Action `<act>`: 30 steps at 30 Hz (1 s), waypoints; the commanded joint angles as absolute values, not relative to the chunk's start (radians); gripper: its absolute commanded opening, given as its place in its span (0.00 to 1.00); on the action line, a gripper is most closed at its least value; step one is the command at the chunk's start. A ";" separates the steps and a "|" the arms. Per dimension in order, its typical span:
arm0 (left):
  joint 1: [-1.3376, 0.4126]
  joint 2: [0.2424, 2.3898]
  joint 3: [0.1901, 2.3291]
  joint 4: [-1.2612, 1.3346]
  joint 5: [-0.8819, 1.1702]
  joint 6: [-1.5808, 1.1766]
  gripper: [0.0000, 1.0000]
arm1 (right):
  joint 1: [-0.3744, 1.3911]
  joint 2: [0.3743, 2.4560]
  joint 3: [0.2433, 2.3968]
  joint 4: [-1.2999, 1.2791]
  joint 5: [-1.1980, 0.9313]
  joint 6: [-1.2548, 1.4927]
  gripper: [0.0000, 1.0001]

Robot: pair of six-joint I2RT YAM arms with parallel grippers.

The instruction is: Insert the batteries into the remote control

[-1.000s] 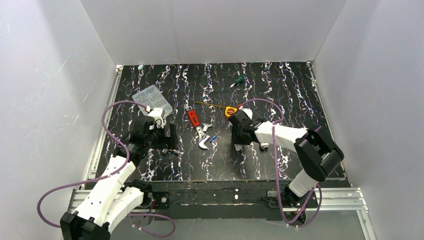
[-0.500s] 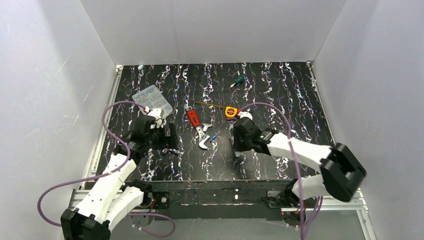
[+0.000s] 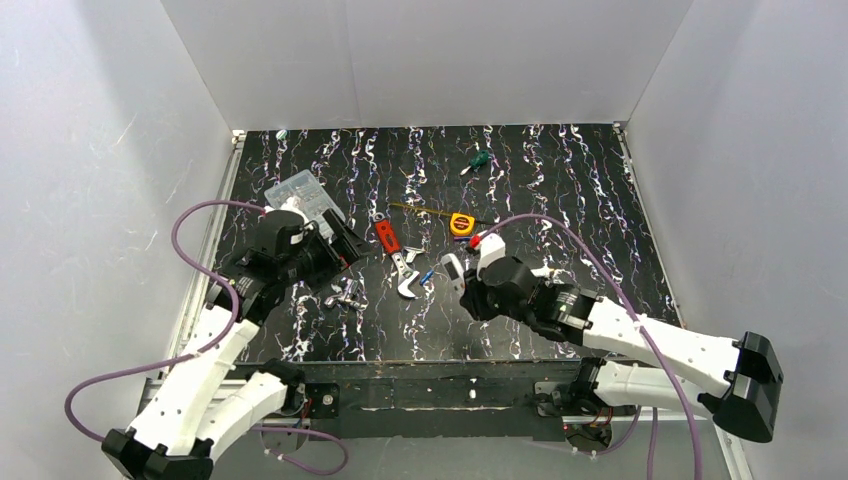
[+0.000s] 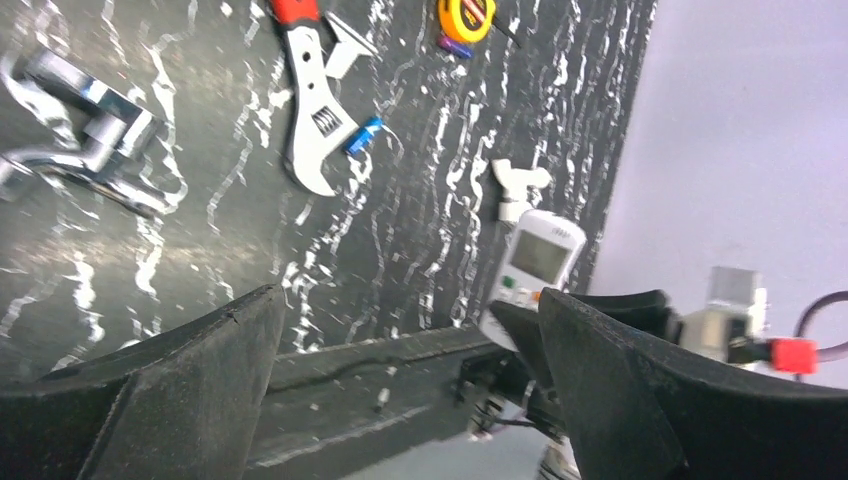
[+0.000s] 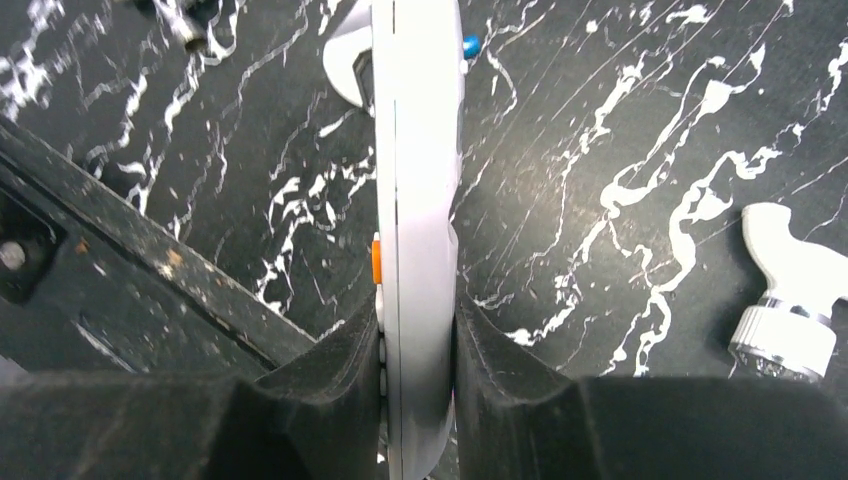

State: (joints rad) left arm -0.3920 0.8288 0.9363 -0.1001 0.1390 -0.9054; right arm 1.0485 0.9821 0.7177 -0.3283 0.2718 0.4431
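Note:
The white remote control [image 3: 453,270] is held off the table, edge-on between my right gripper's [image 3: 464,290] fingers. In the right wrist view the gripper [image 5: 418,330] is shut on its lower end [image 5: 415,180], orange button to the left. The left wrist view shows its face with the grey display [image 4: 535,270]. One blue battery [image 3: 427,277] lies on the mat beside the wrench's jaw; it also shows in the left wrist view [image 4: 363,135]. My left gripper [image 3: 345,240] is open and empty above the mat, left of the wrench [image 4: 405,330].
A red-handled wrench [image 3: 400,260], yellow tape measure [image 3: 461,223], green screwdriver [image 3: 480,160], clear plastic box [image 3: 305,195] and silvery metal bits [image 3: 345,295] lie on the black mat. A white pipe-like fitting [image 5: 790,290] lies right of the remote.
My right arm has swung and lifted the remote off the mat, tilting it toward the left. My left gripper has risen off the metal bits and turned toward the right.

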 commanded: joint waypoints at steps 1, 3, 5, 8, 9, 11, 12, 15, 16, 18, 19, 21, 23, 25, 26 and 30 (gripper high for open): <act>-0.480 0.884 1.002 -0.175 0.097 -1.112 0.99 | 1.158 0.991 0.784 -0.379 0.437 0.419 0.01; -0.531 0.911 1.026 -0.194 0.054 -1.143 1.00 | 1.214 1.004 0.801 -0.378 0.518 0.418 0.01; -0.581 0.936 1.046 -0.207 0.017 -1.166 0.99 | 1.263 1.026 0.824 -0.379 0.583 0.407 0.01; -0.646 0.969 1.070 -0.227 -0.067 -1.199 1.00 | 1.329 1.075 0.866 -0.383 0.671 0.379 0.01; -0.666 0.980 1.081 -0.235 -0.082 -1.215 1.00 | 1.353 1.092 0.877 -0.374 0.700 0.358 0.01; -0.697 1.004 1.092 -0.247 -0.098 -1.241 0.99 | 1.396 1.123 0.891 -0.344 0.753 0.309 0.01; -0.709 1.013 1.095 -0.250 -0.101 -1.256 1.00 | 1.413 1.138 0.899 -0.337 0.775 0.293 0.01; -0.736 1.033 1.098 -0.253 -0.106 -1.304 1.00 | 1.444 1.176 0.922 -0.321 0.817 0.254 0.01; -0.744 1.036 1.097 -0.253 -0.108 -1.317 1.00 | 1.453 1.185 0.928 -0.316 0.827 0.241 0.01; -0.757 1.040 1.096 -0.253 -0.112 -1.343 0.96 | 1.467 1.202 0.942 -0.308 0.841 0.226 0.01; -0.760 1.040 1.094 -0.253 -0.111 -1.357 0.95 | 1.473 1.207 0.944 -0.304 0.850 0.217 0.01; -0.766 1.044 1.092 -0.252 -0.110 -1.384 0.94 | 1.480 1.218 0.949 -0.294 0.865 0.200 0.01; -0.773 1.052 1.097 -0.253 -0.111 -1.397 0.92 | 1.486 1.226 0.957 -0.284 0.874 0.186 0.01; -0.776 1.061 1.101 -0.252 -0.105 -1.415 0.90 | 1.489 1.231 0.960 -0.272 0.877 0.167 0.01; -0.777 1.065 1.102 -0.252 -0.104 -1.419 0.89 | 1.492 1.235 0.962 -0.266 0.877 0.159 0.01; -0.781 1.083 1.110 -0.248 -0.090 -1.440 0.83 | 1.499 1.242 0.966 -0.248 0.883 0.133 0.01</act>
State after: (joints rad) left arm -0.7734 1.0676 1.0763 -0.1925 -0.0856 -1.3975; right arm 1.4872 1.2400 0.9131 -0.3210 0.8295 0.1764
